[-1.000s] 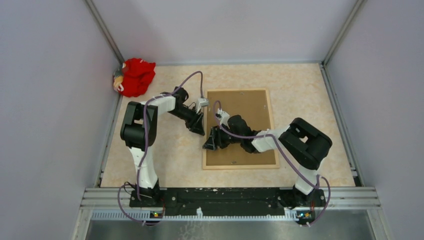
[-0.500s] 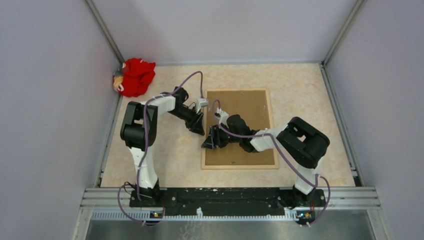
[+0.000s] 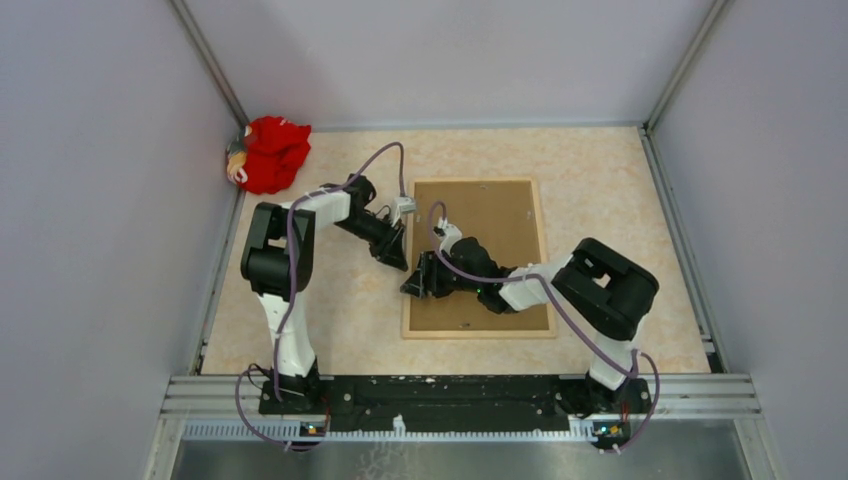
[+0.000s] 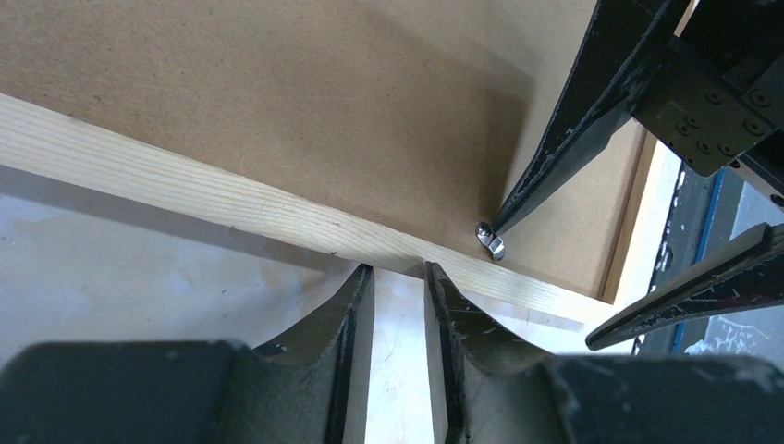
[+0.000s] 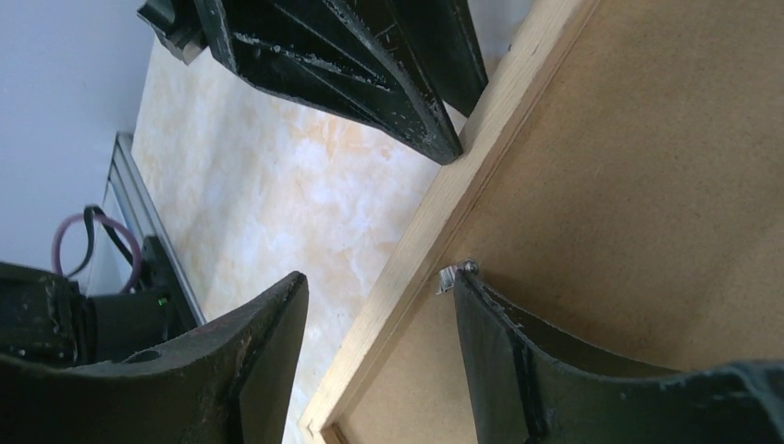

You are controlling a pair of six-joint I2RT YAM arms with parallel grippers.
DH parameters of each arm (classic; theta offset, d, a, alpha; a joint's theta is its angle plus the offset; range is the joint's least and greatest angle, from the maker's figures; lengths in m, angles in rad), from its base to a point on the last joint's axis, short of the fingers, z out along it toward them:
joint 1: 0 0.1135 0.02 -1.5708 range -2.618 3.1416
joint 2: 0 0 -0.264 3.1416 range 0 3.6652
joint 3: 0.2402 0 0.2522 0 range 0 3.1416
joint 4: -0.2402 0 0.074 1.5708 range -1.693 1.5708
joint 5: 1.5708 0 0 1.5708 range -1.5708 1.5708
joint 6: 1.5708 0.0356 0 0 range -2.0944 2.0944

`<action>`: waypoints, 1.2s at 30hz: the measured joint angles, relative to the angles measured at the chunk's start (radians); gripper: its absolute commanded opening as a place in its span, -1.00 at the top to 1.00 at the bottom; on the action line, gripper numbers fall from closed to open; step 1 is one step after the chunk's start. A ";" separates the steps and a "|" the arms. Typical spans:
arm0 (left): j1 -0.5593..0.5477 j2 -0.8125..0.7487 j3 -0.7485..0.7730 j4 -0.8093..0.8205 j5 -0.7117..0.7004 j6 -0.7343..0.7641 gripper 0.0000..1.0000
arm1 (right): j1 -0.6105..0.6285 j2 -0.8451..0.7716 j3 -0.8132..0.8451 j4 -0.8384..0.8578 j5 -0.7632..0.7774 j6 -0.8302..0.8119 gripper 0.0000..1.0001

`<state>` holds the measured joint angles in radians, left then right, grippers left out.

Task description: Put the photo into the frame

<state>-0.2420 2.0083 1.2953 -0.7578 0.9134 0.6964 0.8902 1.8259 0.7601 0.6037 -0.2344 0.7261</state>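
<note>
The light-wood frame (image 3: 480, 333) lies face down on the table with the brown backing board (image 3: 490, 215) set in it. The photo is hidden. My left gripper (image 3: 400, 262) is nearly shut and empty, its tips (image 4: 399, 270) against the outer side of the frame's left rail (image 4: 185, 185). My right gripper (image 3: 412, 285) is open and straddles that rail (image 5: 481, 129). One finger (image 5: 518, 370) touches a small metal clip (image 5: 453, 273) on the backing board (image 5: 666, 166); the other finger is over the table. The clip also shows in the left wrist view (image 4: 490, 240).
A red cloth toy (image 3: 270, 152) sits in the far left corner. Grey walls enclose the table on three sides. The two grippers are close together at the frame's left rail.
My right gripper has shifted slightly left along the frame's left rail. The left arm has not moved.
</note>
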 measured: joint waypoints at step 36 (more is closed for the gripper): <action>0.008 0.014 0.012 -0.032 0.013 -0.013 0.58 | 0.044 -0.011 -0.027 0.025 0.063 0.050 -0.16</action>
<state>-0.2344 2.0224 1.3071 -0.7898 0.9260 0.6838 0.9340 1.8153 0.7330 0.6285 -0.1711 0.7765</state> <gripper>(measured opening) 0.220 0.580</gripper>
